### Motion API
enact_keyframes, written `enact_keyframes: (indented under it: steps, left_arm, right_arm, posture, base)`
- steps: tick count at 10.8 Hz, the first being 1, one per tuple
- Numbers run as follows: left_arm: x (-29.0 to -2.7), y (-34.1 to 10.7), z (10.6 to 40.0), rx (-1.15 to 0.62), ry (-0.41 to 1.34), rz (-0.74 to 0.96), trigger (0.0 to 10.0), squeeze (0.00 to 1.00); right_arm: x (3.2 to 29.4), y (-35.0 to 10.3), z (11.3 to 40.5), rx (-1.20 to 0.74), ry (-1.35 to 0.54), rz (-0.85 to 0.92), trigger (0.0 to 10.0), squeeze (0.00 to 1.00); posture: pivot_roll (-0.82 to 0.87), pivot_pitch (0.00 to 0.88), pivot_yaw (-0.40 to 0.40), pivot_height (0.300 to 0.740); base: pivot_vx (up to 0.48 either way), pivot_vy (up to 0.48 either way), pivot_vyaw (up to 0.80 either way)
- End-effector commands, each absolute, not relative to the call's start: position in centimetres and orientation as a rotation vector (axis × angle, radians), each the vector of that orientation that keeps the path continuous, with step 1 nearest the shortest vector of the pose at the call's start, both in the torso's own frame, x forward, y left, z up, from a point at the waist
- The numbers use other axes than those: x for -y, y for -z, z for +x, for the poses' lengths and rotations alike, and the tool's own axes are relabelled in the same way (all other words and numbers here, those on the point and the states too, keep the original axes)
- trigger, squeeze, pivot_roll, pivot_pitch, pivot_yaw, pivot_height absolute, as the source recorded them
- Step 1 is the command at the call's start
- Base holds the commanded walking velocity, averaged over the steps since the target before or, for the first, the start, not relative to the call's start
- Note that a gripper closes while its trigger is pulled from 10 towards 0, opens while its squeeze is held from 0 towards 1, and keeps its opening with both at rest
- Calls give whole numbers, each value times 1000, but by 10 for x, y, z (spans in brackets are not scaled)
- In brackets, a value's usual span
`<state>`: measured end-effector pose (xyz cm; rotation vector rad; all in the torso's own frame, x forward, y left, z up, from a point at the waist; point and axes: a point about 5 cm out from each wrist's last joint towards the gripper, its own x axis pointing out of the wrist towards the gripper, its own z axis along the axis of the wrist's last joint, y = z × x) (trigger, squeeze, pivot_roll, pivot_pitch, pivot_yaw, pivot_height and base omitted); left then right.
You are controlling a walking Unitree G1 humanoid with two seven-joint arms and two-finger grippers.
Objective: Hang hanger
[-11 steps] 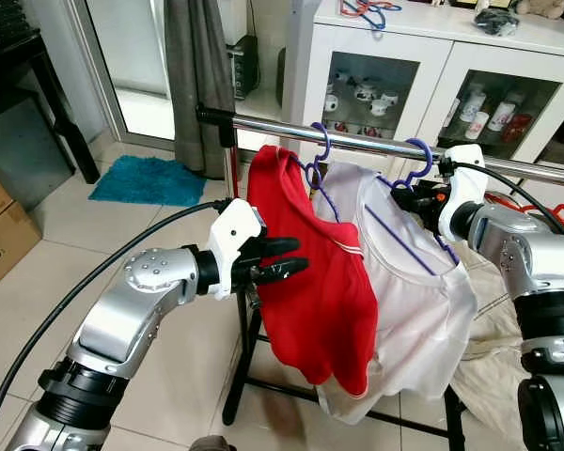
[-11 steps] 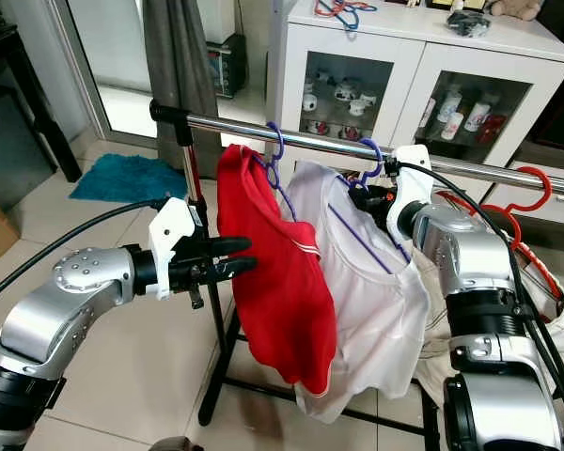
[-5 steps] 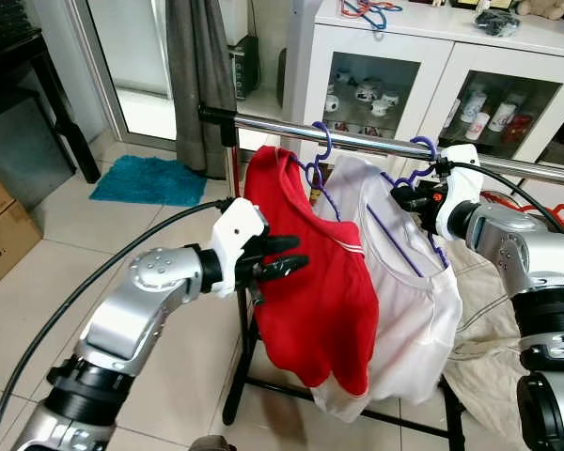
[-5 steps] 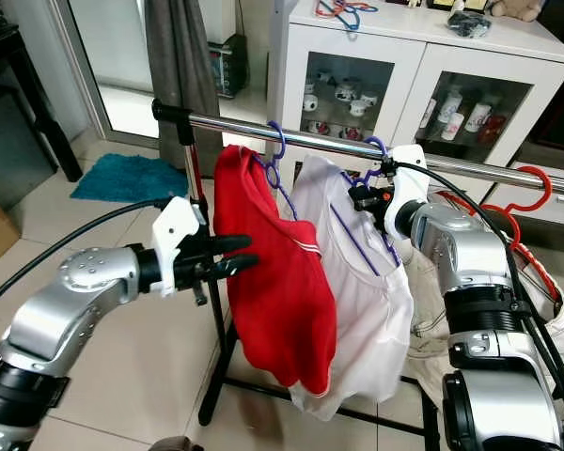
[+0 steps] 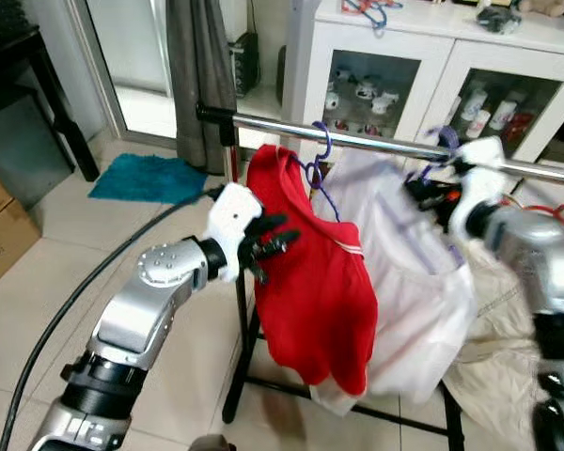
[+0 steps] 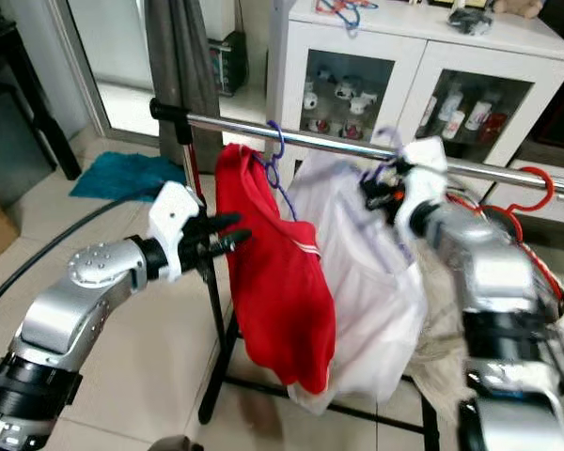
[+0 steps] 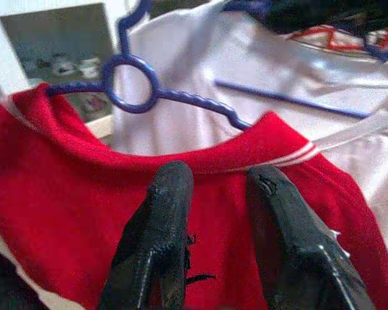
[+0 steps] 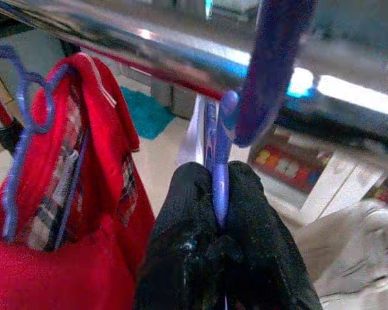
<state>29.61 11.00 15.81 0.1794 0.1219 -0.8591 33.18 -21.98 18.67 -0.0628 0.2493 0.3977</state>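
Rail: a shiny chrome clothes rail (image 5: 376, 143) on a black stand crosses in front of a white glass-door cabinet (image 5: 395, 66).
Right tool: the right tool (image 8: 221, 194) is pinched tight on the neck of a purple plastic hanger (image 8: 271, 71), its hook looped over the rail.
White shirt: a white shirt (image 5: 404, 272) hangs from that hanger, blurred.
Left tool: the left tool (image 7: 220, 213), fingers parted, points at a red shirt (image 5: 310, 272) on a second blue plastic hanger (image 7: 132, 81) near the rail's left end.
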Motion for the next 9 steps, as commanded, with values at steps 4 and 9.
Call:
enact_keyframes:
  steps: [4,9]
  left_arm:
    - [-114,-158,298,-104,781,186,10000,0]
    - [-112,-158,298,-107,784,187,10000,0]
  right_arm:
    - [217,-197,304,-214,-418,-128,0,0]
    - [222,-193,290,-220,-370,-138,0,0]
  posture:
    - [79,0,-57,740]
    - [73,0,-60,740]
  base:
    - [0,0,0]
    - [-61,0,0]
